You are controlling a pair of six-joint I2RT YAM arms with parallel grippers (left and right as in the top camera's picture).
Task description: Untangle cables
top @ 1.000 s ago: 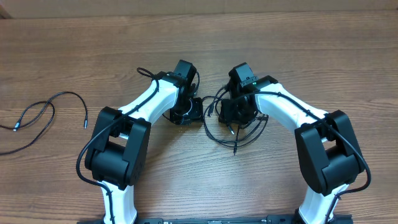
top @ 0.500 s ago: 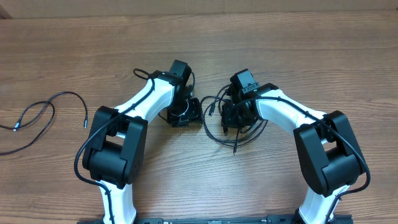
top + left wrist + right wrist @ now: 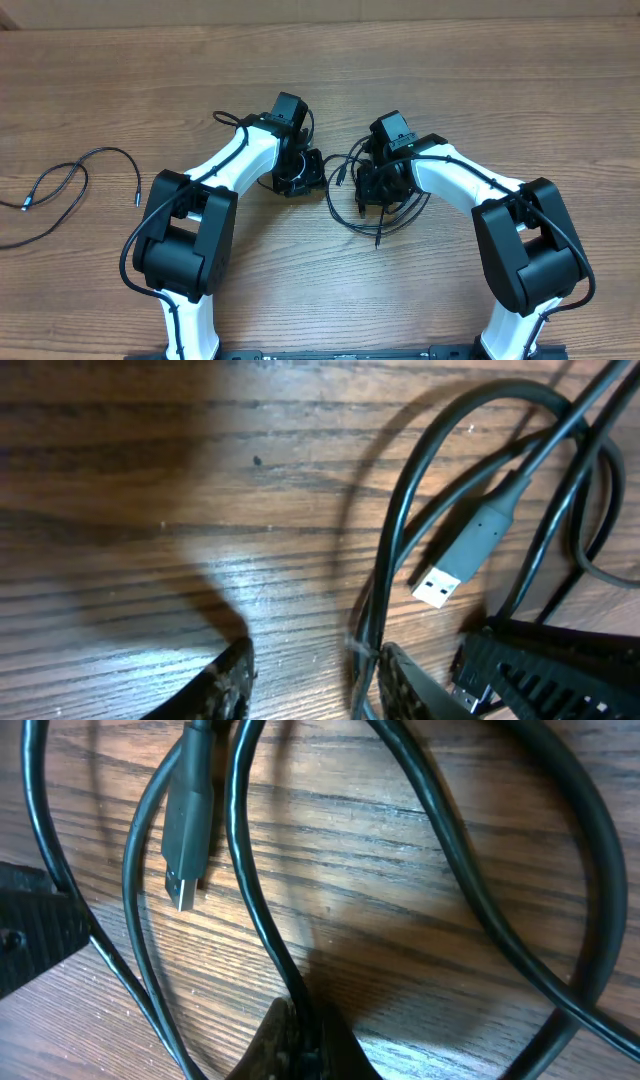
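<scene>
A tangle of thin black cables (image 3: 372, 212) lies in loose loops at the table's middle, under my right gripper (image 3: 380, 188). In the right wrist view my right gripper (image 3: 305, 1025) is shut on one strand of the cables (image 3: 255, 890), and a silvery-tipped USB plug (image 3: 186, 840) lies beside it. My left gripper (image 3: 302, 176) sits just left of the tangle. Seen from the left wrist, the left gripper (image 3: 315, 665) is open, with bare wood between its fingers. A strand (image 3: 368, 650) lies against the inner side of its right finger (image 3: 405, 685), near the USB plug (image 3: 455, 570).
A separate thin black cable (image 3: 70, 185) lies in a loose curve at the far left of the wooden table (image 3: 500, 80). The two wrists stand close together at the table's middle. The right gripper's black body (image 3: 560, 665) shows beside the left fingers.
The right wrist has dropped slightly toward the front over the tangle. The left gripper has shifted a little beside it. The loops on the table look almost the same.
</scene>
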